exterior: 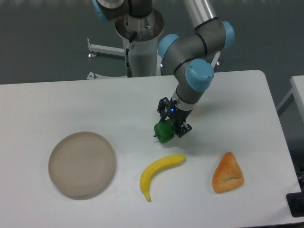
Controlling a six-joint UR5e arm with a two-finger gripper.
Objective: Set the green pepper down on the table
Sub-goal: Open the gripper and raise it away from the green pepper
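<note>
The green pepper [164, 131] is a small glossy bright-green toy held near the middle of the white table [71, 104], its short dark stem pointing left. My gripper [170, 124] is shut on it from above and from the right, black fingers on either side of it. Whether the pepper touches the tabletop or hangs just above it I cannot tell. The arm reaches down from the back of the table.
A yellow banana [159, 172] lies just in front of the pepper. An orange croissant-like pastry [227, 173] sits at the front right. A round beige plate [82, 164] rests at the front left. The robot's base [141, 42] stands behind the table.
</note>
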